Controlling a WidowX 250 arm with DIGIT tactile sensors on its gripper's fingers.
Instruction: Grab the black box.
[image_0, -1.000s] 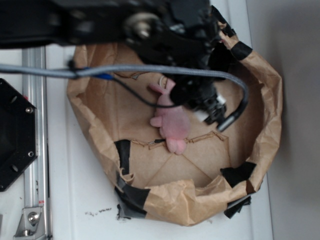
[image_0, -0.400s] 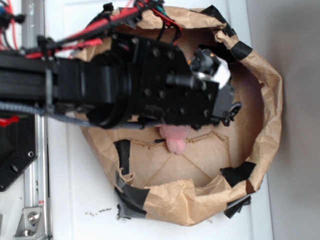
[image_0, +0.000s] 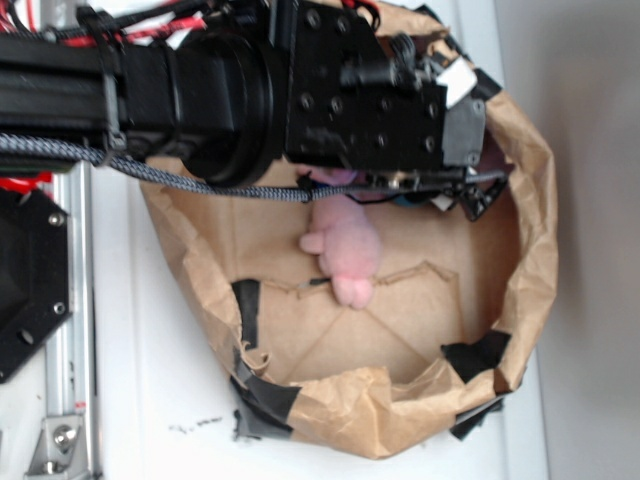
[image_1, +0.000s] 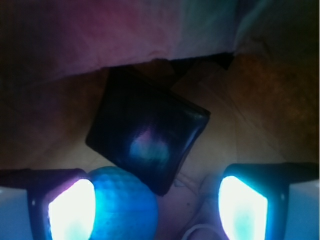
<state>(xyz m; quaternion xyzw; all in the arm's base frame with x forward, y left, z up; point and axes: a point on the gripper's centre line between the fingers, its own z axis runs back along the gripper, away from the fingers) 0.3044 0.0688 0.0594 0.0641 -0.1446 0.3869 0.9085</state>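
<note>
In the wrist view the black box (image_1: 147, 135) lies on the brown paper just ahead of my gripper (image_1: 157, 207), turned corner-on. A teal dimpled ball (image_1: 122, 205) sits against the left fingertip (image_1: 72, 207) and touches the box's near edge. The right fingertip (image_1: 242, 205) stands well apart, so the jaws are open with nothing clamped. In the exterior view the arm and gripper (image_0: 455, 195) cover the upper part of the paper bowl (image_0: 535, 250); the box and ball are hidden under them.
A pink plush toy (image_0: 345, 250) lies in the bowl's middle, partly under the arm. Black tape patches (image_0: 475, 352) hold the crumpled paper wall. A black hexagonal metal plate (image_0: 30, 290) and an aluminium rail (image_0: 75, 330) lie at the left.
The arm has moved up in the exterior picture, toward the bowl's upper right wall. More of the pink plush shows below it than 0.4 s ago.
</note>
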